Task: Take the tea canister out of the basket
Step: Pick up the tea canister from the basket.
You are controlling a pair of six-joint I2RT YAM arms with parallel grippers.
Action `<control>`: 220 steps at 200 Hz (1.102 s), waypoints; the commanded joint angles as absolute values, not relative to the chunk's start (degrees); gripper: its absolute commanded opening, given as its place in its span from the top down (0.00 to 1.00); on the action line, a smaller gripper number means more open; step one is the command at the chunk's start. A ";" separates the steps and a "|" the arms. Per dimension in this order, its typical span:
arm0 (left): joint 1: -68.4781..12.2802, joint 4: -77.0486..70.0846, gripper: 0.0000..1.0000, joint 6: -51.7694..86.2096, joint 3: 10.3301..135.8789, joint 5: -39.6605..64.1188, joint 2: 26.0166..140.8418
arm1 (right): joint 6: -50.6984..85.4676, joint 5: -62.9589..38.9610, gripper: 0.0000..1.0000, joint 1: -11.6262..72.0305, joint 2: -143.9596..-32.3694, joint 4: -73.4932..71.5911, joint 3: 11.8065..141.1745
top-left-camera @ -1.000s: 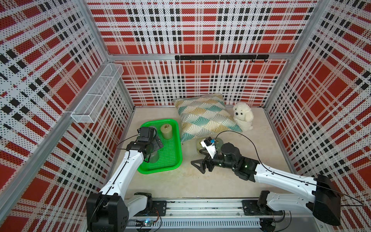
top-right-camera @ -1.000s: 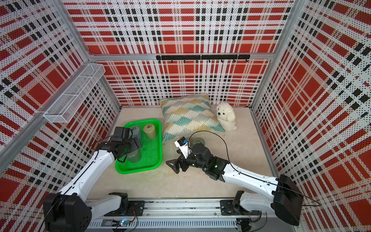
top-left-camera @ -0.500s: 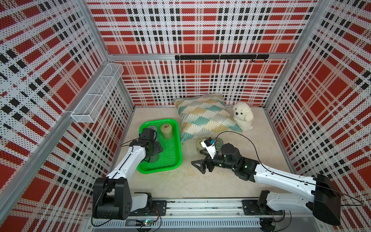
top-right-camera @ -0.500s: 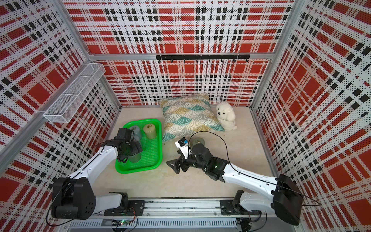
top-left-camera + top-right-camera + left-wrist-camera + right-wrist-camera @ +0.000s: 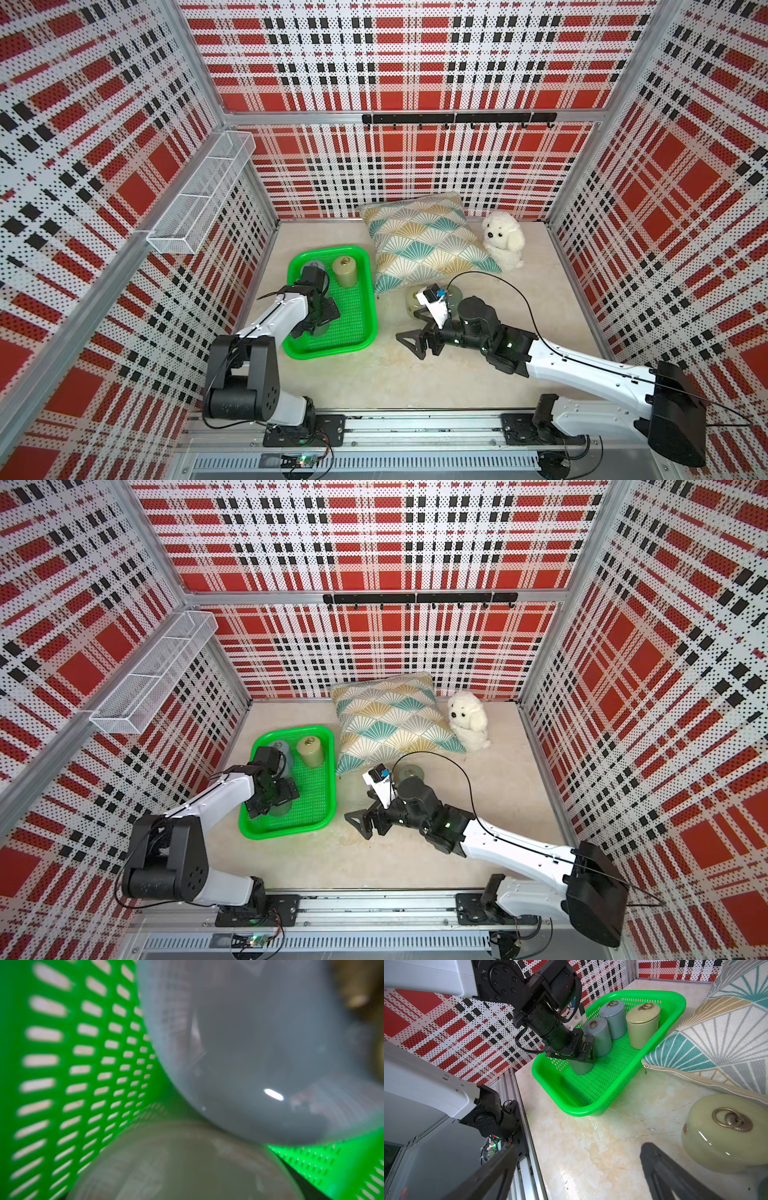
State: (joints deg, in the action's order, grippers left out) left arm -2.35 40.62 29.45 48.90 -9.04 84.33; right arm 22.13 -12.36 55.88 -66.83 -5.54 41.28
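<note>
Green plastic frames the job: the basket [image 5: 583,1110] holds the grey tea canister [image 5: 580,1067] upright at its end nearest the robot. The left gripper [image 5: 572,1056] straddles it there, jaws spread wide and not yet closed, apparently lined up for a lift. Outside the basket, the right gripper [image 5: 578,1146] rests splayed and empty, leaving that lift unobstructed.

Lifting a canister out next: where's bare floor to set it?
Free: the floor in front of the basket, up to the rail, and the strip between basket and right tool. Crowded: by the pillow, where a canister stands.
</note>
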 commanded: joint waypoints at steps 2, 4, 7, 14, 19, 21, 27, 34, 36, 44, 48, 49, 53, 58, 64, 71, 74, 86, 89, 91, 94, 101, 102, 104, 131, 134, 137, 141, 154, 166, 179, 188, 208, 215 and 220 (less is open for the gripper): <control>-2.00 39.21 0.01 28.82 50.52 -9.83 84.94 | 22.10 -11.78 0.00 56.11 -65.42 -5.97 40.46; -2.02 39.20 0.02 28.83 50.53 -9.93 84.91 | 22.07 -11.78 0.00 56.15 -65.40 -5.91 40.50; -2.02 39.20 0.03 28.83 50.59 -9.99 84.95 | 22.06 -11.78 0.00 56.16 -65.45 -5.84 40.52; -2.02 39.20 0.07 28.74 50.59 -9.91 84.73 | 22.00 -11.80 0.00 56.16 -65.45 -5.85 40.45; -2.04 39.20 0.09 28.74 50.59 -9.77 84.66 | 21.94 -11.78 0.00 56.11 -65.40 -5.88 40.46; -2.07 39.20 0.10 28.74 50.62 -9.80 84.60 | 22.01 -11.78 0.00 56.15 -65.50 -5.84 40.48; -2.11 39.20 0.13 28.75 50.65 -9.89 84.34 | 21.99 -11.78 0.00 56.15 -65.53 -5.88 40.57; -2.28 39.20 0.15 28.77 50.56 -9.99 83.97 | 22.05 -11.79 0.00 56.16 -65.59 -5.85 40.60; -2.28 39.20 0.16 28.79 50.61 -9.99 83.88 | 22.01 -11.85 0.00 56.16 -65.64 -5.84 40.56; -2.52 39.20 0.24 28.70 50.56 -9.72 83.56 | 21.97 -11.87 0.00 56.16 -65.73 -5.81 40.56; -2.55 39.20 0.26 28.62 50.58 -9.56 83.31 | 21.96 -11.87 0.00 56.14 -65.73 -5.82 40.61; -2.59 39.20 0.27 28.59 50.60 -9.57 83.27 | 21.92 -11.87 0.00 56.15 -65.69 -5.81 40.56; -2.72 39.29 0.31 28.57 50.61 -9.54 83.19 | 21.95 -11.87 0.00 56.16 -65.75 -5.85 40.67; -2.99 39.37 0.32 28.56 50.69 -9.57 83.10 | 21.92 -11.80 0.00 56.16 -65.75 -5.79 40.67; -3.24 39.54 0.33 28.64 50.66 -9.79 82.98 | 21.93 -11.78 0.00 56.14 -65.81 -5.72 40.62; -3.63 39.68 0.32 28.65 50.66 -9.77 82.82 | 21.97 -11.78 0.00 56.16 -65.81 -5.72 40.69; -3.83 39.72 0.32 28.65 50.74 -9.86 82.75 | 21.92 -11.70 0.00 56.11 -65.78 -5.76 40.72; -4.75 40.31 0.32 28.86 50.99 -10.55 82.49 | 21.97 -11.48 0.00 56.15 -65.77 -5.67 40.66; -5.03 40.48 0.32 28.83 51.07 -10.77 82.38 | 21.97 -11.43 0.00 56.13 -65.68 -5.70 40.64; -5.21 40.62 0.32 28.83 51.20 -10.91 82.29 | 21.97 -11.38 0.00 56.11 -65.73 -5.71 40.64; -5.54 40.77 0.32 28.83 51.23 -11.06 82.13 | 21.97 -11.28 0.00 56.13 -65.74 -5.71 40.63; -6.22 41.16 0.32 28.83 51.59 -11.48 81.75 | 21.97 -11.11 0.00 56.16 -65.66 -5.71 40.57; -6.32 41.24 0.32 28.87 51.64 -11.63 81.70 | 21.97 -11.09 0.00 56.16 -65.61 -5.71 40.54; -6.55 41.36 0.32 28.91 51.78 -11.85 81.53 | 21.97 -11.01 0.00 56.16 -65.58 -5.71 40.57; -8.80 43.34 0.32 29.17 53.67 -12.76 79.37 | 22.03 -9.33 0.00 56.12 -65.29 -5.30 40.42; -8.98 43.53 0.32 29.18 53.82 -12.89 79.17 | 22.01 -9.12 0.00 56.16 -65.16 -5.13 40.43; -9.23 43.71 0.32 29.27 53.98 -13.14 78.85 | 22.04 -8.96 0.00 56.16 -65.09 -5.03 40.43; -9.51 43.84 0.32 29.32 54.16 -13.50 78.39 | 22.06 -8.73 0.00 56.13 -65.06 -5.02 40.39; -10.49 44.21 0.32 29.44 54.88 -14.22 77.08 | 21.97 -8.38 0.00 56.15 -64.55 -5.01 40.29; -11.23 45.35 0.32 29.15 56.15 -14.55 76.24 | 21.96 -8.04 0.00 56.16 -64.10 -5.01 40.08; -12.41 46.80 0.32 29.10 58.02 -15.76 75.35 | 21.97 -7.44 0.00 56.14 -63.49 -5.01 39.74; -13.31 47.43 0.32 29.01 59.07 -16.46 74.70 | 21.97 -6.78 0.00 56.07 -63.19 -5.01 39.54; -16.02 49.20 0.32 29.09 61.71 -17.15 73.60 | 21.79 -5.70 0.00 56.07 -62.79 -4.58 39.44; -16.78 49.91 0.31 29.09 62.73 -17.16 73.43 | 21.87 -5.31 0.00 56.07 -62.60 -4.36 39.44; -17.39 50.38 0.31 29.32 63.49 -17.35 73.34 | 21.88 -5.04 0.00 56.07 -62.45 -4.34 39.38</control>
